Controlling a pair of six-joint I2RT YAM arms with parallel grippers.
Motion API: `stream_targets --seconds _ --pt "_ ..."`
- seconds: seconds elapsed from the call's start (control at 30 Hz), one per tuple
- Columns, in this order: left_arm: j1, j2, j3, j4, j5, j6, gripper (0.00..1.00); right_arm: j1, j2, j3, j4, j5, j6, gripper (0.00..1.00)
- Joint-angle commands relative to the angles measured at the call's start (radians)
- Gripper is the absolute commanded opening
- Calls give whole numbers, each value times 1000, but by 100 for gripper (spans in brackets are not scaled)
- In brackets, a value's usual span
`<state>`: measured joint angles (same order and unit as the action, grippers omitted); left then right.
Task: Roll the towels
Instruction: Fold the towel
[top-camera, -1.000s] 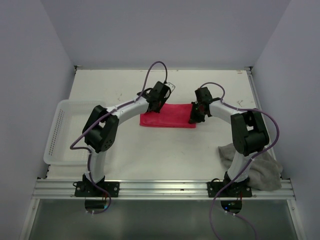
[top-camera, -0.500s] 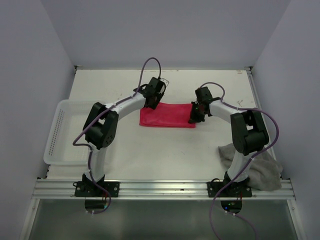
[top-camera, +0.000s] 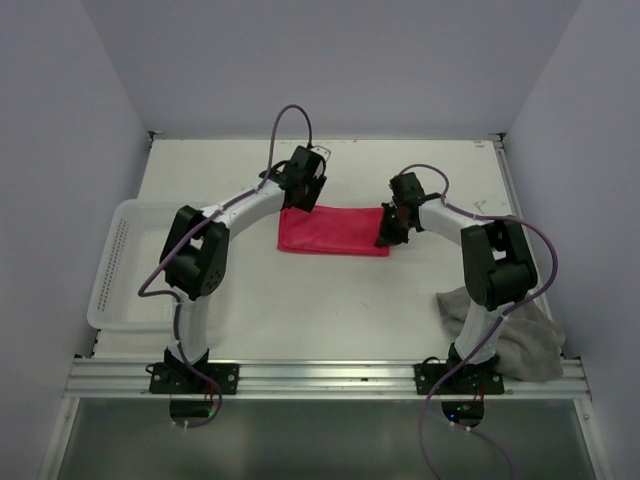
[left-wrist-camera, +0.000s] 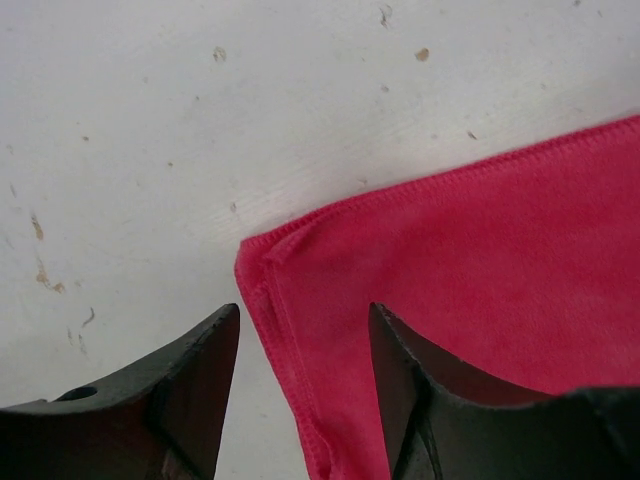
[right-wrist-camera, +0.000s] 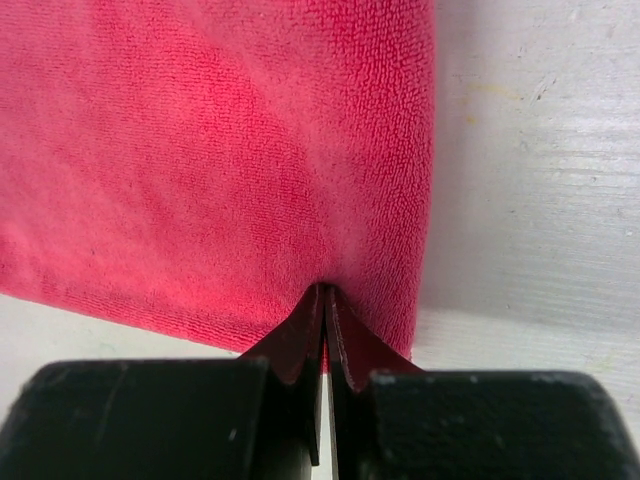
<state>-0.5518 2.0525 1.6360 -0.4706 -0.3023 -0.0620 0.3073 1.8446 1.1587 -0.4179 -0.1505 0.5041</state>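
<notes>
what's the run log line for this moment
left gripper: open over pink towel corner | right gripper: shut on pink towel edge | pink towel: flat, unrolled | grey towel: crumpled at near right

Legible markings: none.
No text, label, brand or number is readable on the pink-red towel, white basket or table.

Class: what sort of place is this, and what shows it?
Probably a robotics test cell: left arm and right arm bolted to a metal rail, plain walls boxing in a scuffed table, pink towel laid out.
</notes>
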Motion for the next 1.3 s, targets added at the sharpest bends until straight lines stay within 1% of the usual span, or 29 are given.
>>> stream_targets --seconds 0.0,0.03,0.07,0.1,0.13,0.17,0.2,0.27,0.33,0.37,0.47,0.57,0.7,0.87,1.0,1.1,1.27 --pt "4 -133 -89 70 156 -81 58 6 -53 45 -48 -43 -7 6" --pt "4 -168 -122 90 182 -97 54 4 -61 52 -67 -44 -9 7" --pt "3 -186 -189 111 210 -123 46 4 -79 58 -73 -50 -7 9" --pt "3 -198 -221 151 230 -139 41 4 -85 67 -79 -53 -6 12" --pt "3 -222 -284 173 258 -162 37 4 -93 71 -90 -55 -4 13" --pt "1 -230 -310 191 268 -171 32 4 -103 82 -96 -55 -4 15" --pt "1 -238 -333 211 269 -180 31 3 -108 88 -105 -54 -3 18" --pt "-2 -242 -390 223 262 -199 27 4 -113 107 -116 -47 -3 20" --pt "-2 -252 -438 256 265 -209 25 3 -111 121 -127 -41 -3 21" --pt "-2 -252 -449 265 267 -213 22 1 -111 131 -128 -41 -3 21" --pt "-2 -253 -482 286 266 -228 17 -2 -104 153 -137 -40 2 20" --pt "-2 -258 -507 291 262 -246 12 -2 -94 177 -150 -40 2 20" --pt "-2 -316 -571 312 244 -283 8 -5 -91 190 -162 -15 1 20" --pt "-7 -396 -700 363 226 -338 1 -10 -65 206 -168 11 -3 22" --pt "-16 -462 -769 379 212 -361 0 -14 -67 202 -162 17 8 26" --pt "-22 -483 -803 374 197 -366 0 -14 -84 180 -137 14 11 27" --pt "-20 -502 -849 372 183 -381 0 -14 -94 170 -145 -3 5 31"
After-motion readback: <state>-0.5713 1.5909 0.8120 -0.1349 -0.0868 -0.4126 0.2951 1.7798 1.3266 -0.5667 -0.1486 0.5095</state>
